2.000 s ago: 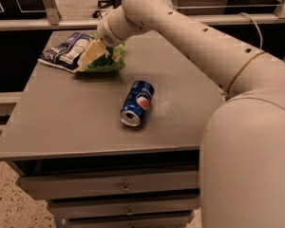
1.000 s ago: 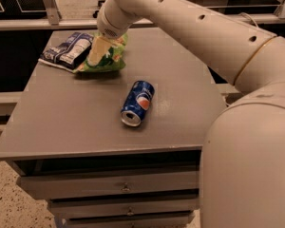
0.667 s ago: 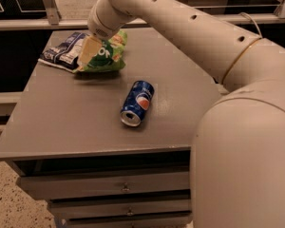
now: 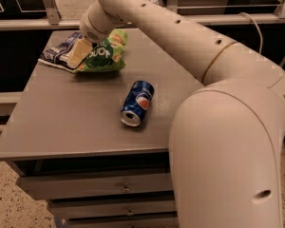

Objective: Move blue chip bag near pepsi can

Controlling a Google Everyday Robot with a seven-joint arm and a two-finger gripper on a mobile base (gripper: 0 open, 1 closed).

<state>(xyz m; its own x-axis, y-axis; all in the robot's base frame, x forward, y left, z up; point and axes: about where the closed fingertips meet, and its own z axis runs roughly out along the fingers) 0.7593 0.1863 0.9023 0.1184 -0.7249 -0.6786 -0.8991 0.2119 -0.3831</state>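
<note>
Cream gripper (image 4: 79, 54) rests at the blue chip bag (image 4: 56, 56), green bag (image 4: 106, 52) just beside it; its opening cannot be told. On the worktop (image 4: 61, 122), the pepsi can (image 4: 137, 103) lies well apart.

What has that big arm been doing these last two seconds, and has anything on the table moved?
The claw has slid from over the green chip bag toward the blue chip bag and now sits at its edge. It has hold of nothing. Both bags and the pepsi can, lying on its side, stayed put.
</note>
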